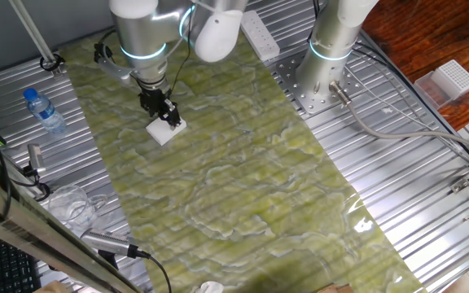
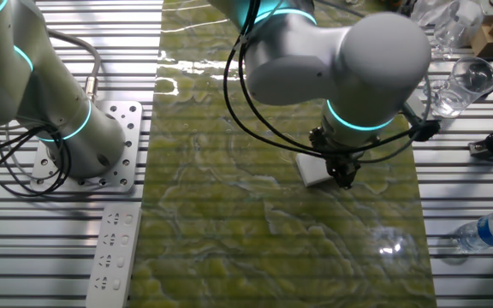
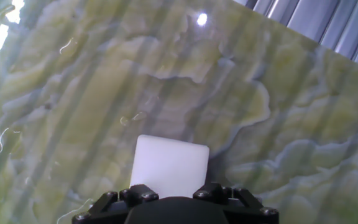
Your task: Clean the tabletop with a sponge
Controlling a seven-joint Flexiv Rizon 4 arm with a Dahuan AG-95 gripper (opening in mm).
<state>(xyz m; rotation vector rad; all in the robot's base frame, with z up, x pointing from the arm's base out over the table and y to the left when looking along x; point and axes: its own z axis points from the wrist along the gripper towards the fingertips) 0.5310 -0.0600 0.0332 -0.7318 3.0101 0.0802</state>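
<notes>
The tabletop (image 1: 243,179) is a glossy yellow-green sheet with pale wavy veins, also seen in the other fixed view (image 2: 229,214) and filling the hand view (image 3: 278,124). The sponge (image 1: 166,129) is a small white block pressed flat on the sheet near its far left part. My black gripper (image 1: 163,111) is shut on the sponge from above. In the other fixed view the sponge (image 2: 313,169) sticks out to the left of the gripper (image 2: 341,174). The hand view shows the sponge (image 3: 168,165) held between the two fingers (image 3: 140,194), resting on the sheet.
A water bottle (image 1: 44,112) lies on the ribbed metal at left. A white power strip (image 1: 259,34) sits by the second arm's base (image 1: 326,77). A white ridged box (image 1: 453,79) is at far right. Clear plastic cups (image 2: 460,85) and cables stand beside the sheet.
</notes>
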